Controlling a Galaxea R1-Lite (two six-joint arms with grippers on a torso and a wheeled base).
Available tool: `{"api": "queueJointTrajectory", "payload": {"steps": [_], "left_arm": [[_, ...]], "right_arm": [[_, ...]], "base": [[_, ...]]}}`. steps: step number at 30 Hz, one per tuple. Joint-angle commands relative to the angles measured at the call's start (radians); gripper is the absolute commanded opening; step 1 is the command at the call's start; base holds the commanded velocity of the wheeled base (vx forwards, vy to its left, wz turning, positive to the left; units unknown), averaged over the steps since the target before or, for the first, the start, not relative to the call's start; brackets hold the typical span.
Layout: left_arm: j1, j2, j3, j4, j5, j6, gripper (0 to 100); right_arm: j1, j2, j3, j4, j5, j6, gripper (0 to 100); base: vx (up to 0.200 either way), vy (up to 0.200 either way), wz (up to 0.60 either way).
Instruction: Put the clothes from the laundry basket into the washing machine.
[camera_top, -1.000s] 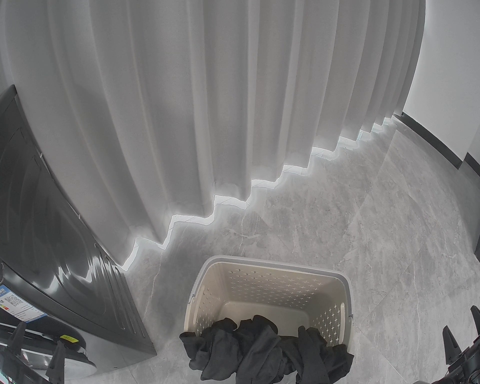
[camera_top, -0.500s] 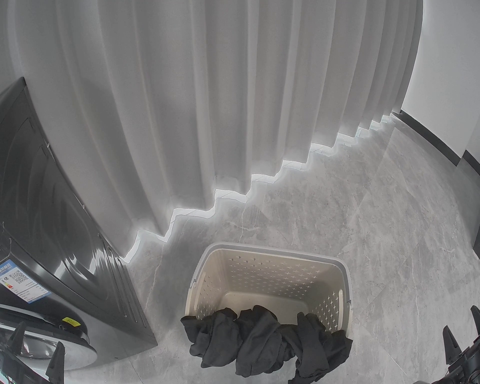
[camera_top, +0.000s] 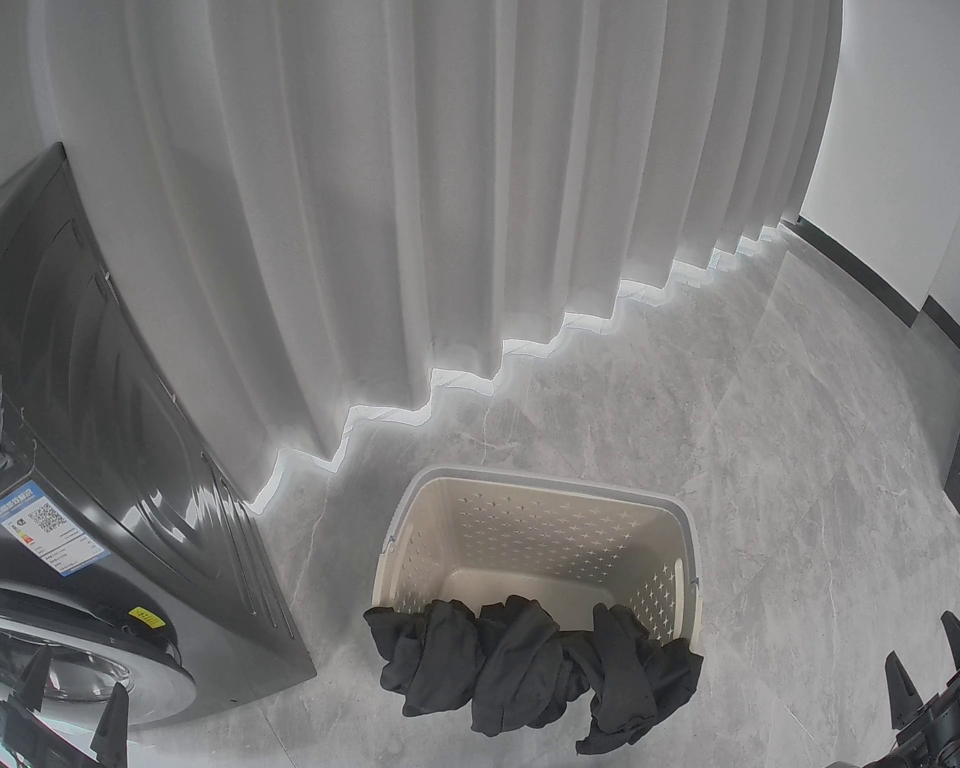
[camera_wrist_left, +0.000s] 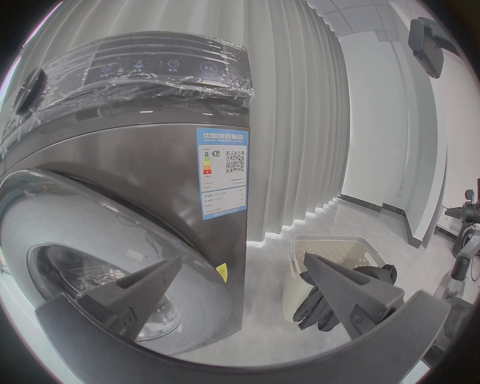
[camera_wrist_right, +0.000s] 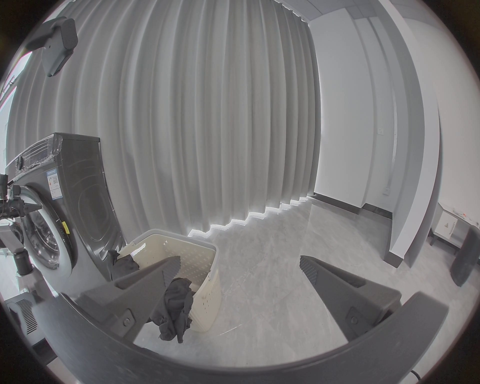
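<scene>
A beige laundry basket (camera_top: 545, 500) stands on the floor ahead, with black clothes (camera_top: 530, 675) draped over its near rim. The dark grey washing machine (camera_top: 90, 480) is at the left, its round door (camera_wrist_left: 100, 270) shut. My left gripper (camera_wrist_left: 242, 262) is open and empty, low in front of the door; its fingertips (camera_top: 112, 705) show at the head view's bottom left. My right gripper (camera_wrist_right: 240, 262) is open and empty, to the right of the basket (camera_wrist_right: 195, 260) and apart from it, at the head view's bottom right corner (camera_top: 920, 645). The clothes (camera_wrist_right: 175, 305) hang outside the basket wall.
White floor-length curtains (camera_top: 450, 200) hang behind the basket and the machine. A white wall with a dark skirting (camera_top: 860, 270) runs at the right. Bare grey marble floor (camera_top: 780, 450) lies to the right of the basket.
The head camera has shifted: the basket sits higher in the picture and more of the washing machine's front shows. Both grippers stay at the same place in the view.
</scene>
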Motion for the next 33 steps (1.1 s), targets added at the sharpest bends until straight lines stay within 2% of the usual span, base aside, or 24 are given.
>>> {"api": "queueJointTrajectory", "payload": {"steps": [1,7,12,25,28,33], "left_arm": [[0.001,-0.015,0.016,-0.001,-0.001,0.001,100],[0.001,-0.015,0.016,-0.001,-0.002,0.001,100],[0.001,-0.015,0.016,-0.001,-0.002,-0.001,100],[0.001,-0.015,0.016,-0.001,-0.002,-0.001,100],[0.001,-0.015,0.016,-0.001,-0.001,0.001,100],[0.001,-0.015,0.016,0.001,-0.001,0.007,100]], "right_arm": [[0.0,0.001,0.018,0.0,0.0,0.0,100],[0.0,0.001,0.018,0.0,0.0,0.0,100],[0.0,0.001,0.018,0.0,0.0,0.0,100],[0.0,0.001,0.018,0.0,-0.001,0.003,100],[-0.001,0.001,0.018,0.0,0.0,0.003,100],[0.0,0.001,0.018,0.0,-0.001,0.003,100]], "base": [[0.0,0.0,0.0],[0.0,0.0,0.0],[-0.2,0.0,0.0],[0.0,0.0,0.0],[-0.2,0.0,0.0],[0.0,0.0,0.0]]}}
